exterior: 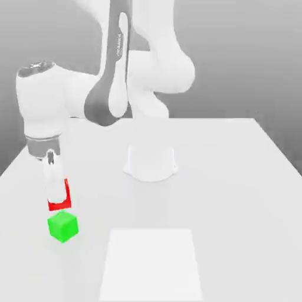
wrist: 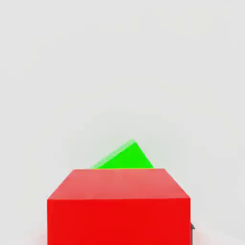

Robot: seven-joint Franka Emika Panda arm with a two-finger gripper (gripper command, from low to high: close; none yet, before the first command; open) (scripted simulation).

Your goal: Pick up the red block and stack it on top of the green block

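Red block (exterior: 59,204) pinched between closed gripper (exterior: 54,191) fingers, raised just above green block (exterior: 63,226), near table (exterior: 236,177) edge, green block partly hidden behind it in hand view.

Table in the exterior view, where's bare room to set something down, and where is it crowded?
The table is bare across the exterior view's right half, from the robot base to the right edge. The pale square patch near the front is also free. The exterior view's left is crowded: the pincer grips the red block, with the green block close by.
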